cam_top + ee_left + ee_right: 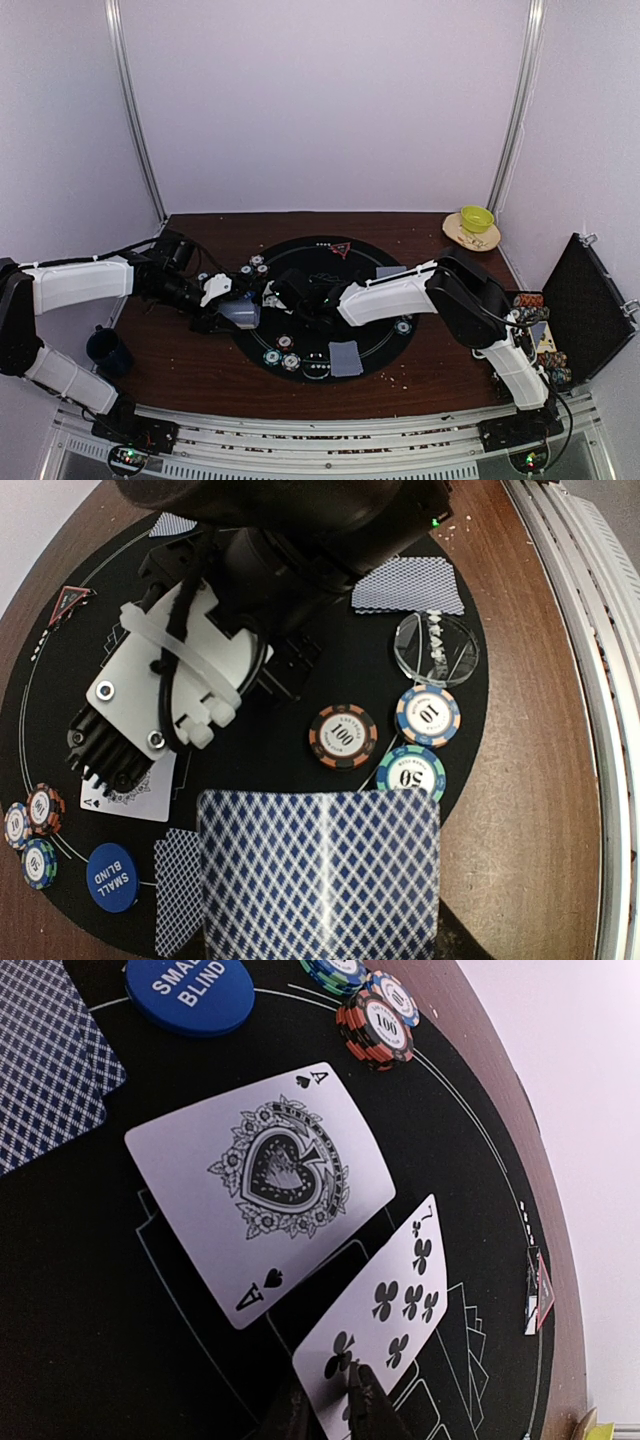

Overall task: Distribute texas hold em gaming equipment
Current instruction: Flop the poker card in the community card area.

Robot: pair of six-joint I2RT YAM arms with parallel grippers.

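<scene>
A black round mat (350, 262) holds the poker things. My left gripper (238, 313) is shut on a deck of blue-backed cards (320, 875), which hides its fingers in the left wrist view. My right gripper (283, 296) is shut on a seven of clubs (385, 1325), face up and low over the mat, pinched at its near end. An ace of spades (262, 1188) lies face up beside it. The blue small-blind disc (190, 990), stacked chips (375, 1025) and the red triangle marker (540, 1295) lie around. Three single chips (343, 736) and a clear disc (436, 650) lie near the deck.
Face-down cards lie at the mat's near edge (346, 358) and right side (390, 272). A yellow-green bowl (477, 218) stands back right, a dark blue mug (103, 347) at the left. An open black case (585, 305) with chips stands at the right edge.
</scene>
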